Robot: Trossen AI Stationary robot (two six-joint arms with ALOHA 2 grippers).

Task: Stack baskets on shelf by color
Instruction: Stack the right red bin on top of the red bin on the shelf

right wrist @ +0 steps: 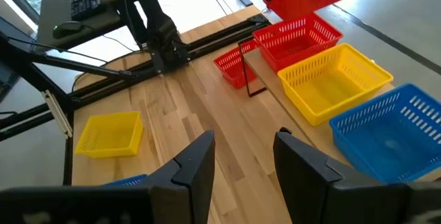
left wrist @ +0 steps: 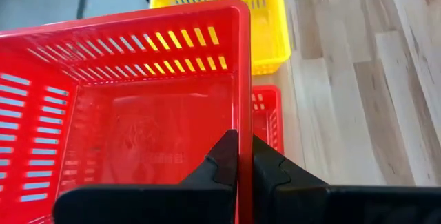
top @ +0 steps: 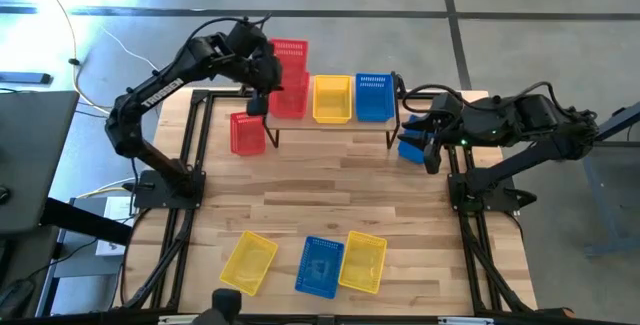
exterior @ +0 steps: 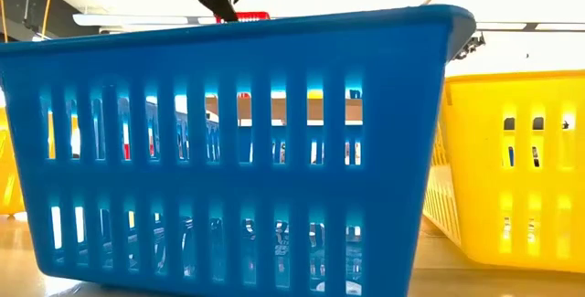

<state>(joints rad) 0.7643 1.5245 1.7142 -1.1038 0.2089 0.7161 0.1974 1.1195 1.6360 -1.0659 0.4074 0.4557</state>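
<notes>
I've got the left gripper [left wrist: 240, 156] pinched on a red basket's [left wrist: 138, 107] rim, held above the red basket on shelf [right wrist: 293, 39]. Right gripper [right wrist: 243, 156] empty, fingers apart, hovering by shelf's [top: 330, 125] blue-basket end. Yellow basket [top: 332, 98] sits mid-shelf, blue basket [top: 374, 96] beside it.

shelf [top: 330, 125]: red [top: 290, 100], yellow [top: 332, 99], blue [top: 374, 97] baskets | another red basket [top: 288, 53] held above
</notes>
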